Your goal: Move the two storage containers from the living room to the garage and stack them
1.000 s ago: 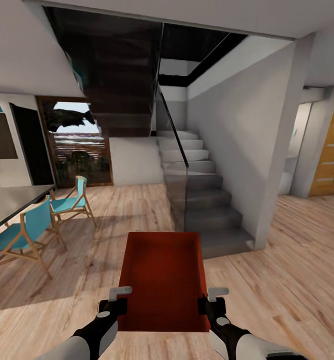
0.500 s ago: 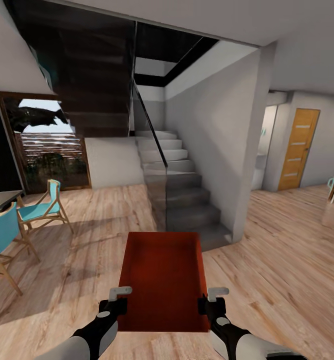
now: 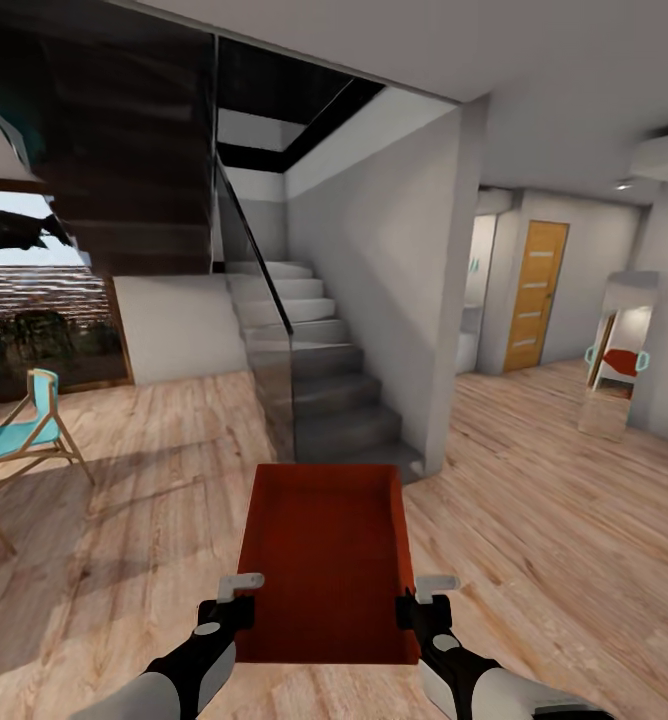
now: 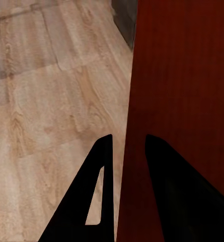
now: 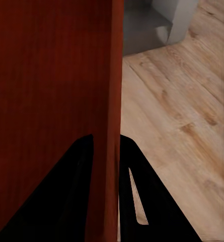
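orange-red storage container [image 3: 326, 560] is held over light wood planks [image 3: 534, 520], stairs [image 3: 324, 390] at 12 o'clock. left gripper [image 3: 236, 598] pinches its 9 o'clock wall, right gripper [image 3: 422, 598] its 3 o'clock wall.

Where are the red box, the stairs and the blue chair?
storage container [image 3: 324, 560], head view, on its inside bottom.
stairs [image 3: 329, 385], head view, on a grey middle step.
blue chair [image 3: 9, 440], head view, on its seat.

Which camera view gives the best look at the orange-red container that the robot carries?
The head view: it shows the whole storage container, open on top, held between the left gripper and the right gripper. Each wrist view shows one thin side wall pinched between dark fingers.
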Controlling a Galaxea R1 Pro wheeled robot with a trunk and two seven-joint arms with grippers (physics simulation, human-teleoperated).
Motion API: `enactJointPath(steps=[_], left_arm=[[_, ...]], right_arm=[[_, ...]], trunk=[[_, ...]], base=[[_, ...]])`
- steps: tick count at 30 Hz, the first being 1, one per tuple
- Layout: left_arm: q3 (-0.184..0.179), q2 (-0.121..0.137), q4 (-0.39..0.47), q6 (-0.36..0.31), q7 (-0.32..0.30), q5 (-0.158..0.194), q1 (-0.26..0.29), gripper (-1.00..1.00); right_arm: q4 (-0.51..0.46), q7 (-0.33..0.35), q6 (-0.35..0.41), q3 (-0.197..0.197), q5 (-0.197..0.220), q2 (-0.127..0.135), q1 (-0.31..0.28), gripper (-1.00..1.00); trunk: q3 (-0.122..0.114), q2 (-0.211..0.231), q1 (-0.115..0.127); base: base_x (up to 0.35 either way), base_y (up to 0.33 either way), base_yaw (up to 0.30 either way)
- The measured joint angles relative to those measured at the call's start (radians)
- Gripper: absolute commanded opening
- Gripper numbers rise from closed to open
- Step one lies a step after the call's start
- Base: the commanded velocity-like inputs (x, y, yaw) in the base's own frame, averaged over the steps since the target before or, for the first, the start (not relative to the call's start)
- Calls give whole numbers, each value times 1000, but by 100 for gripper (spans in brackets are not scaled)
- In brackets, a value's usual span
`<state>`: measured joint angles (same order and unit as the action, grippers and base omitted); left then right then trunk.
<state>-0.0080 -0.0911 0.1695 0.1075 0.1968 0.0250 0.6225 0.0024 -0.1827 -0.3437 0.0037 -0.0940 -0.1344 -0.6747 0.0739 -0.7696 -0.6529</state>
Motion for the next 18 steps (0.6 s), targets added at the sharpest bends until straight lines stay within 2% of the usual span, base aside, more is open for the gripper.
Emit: enactJointPath(steps=[18], left_arm=[[0,0,0,0,0,0,0,-100]], right_arm=[[0,0,0,0,0,0,0,-100]], trunk=[[0,0,0]], base=[[0,0,-278]])
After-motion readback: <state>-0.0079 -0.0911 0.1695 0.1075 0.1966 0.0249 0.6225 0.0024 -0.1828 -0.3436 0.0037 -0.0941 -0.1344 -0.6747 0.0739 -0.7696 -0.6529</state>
